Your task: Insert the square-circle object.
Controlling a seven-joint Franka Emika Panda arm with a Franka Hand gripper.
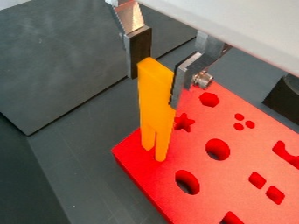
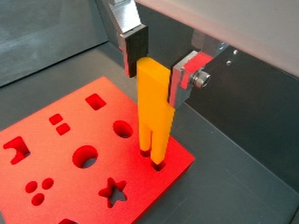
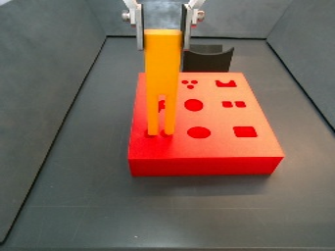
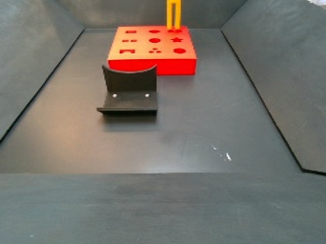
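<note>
The square-circle object (image 1: 153,105) is an orange-yellow bar standing upright over one corner of the flat red block (image 1: 246,164). Its two thin prongs (image 2: 152,156) are just above the block's top there, over holes but not in them. My gripper (image 1: 160,87) is above the block, shut on the bar's top end, with a dark pad on one narrow edge and a silver finger on the other. Both wrist views show this grip (image 2: 159,87). In a side view the bar (image 3: 160,78) hangs from the gripper (image 3: 164,29) over the block (image 3: 203,165). The other side view shows the bar (image 4: 173,14) at the far end.
A dark grey curved holder (image 4: 128,88) lies on the floor between the red block (image 4: 152,65) and the near end. It also shows behind the block in a side view (image 3: 207,57). Sloping grey walls (image 3: 66,118) enclose the dark floor (image 4: 192,143).
</note>
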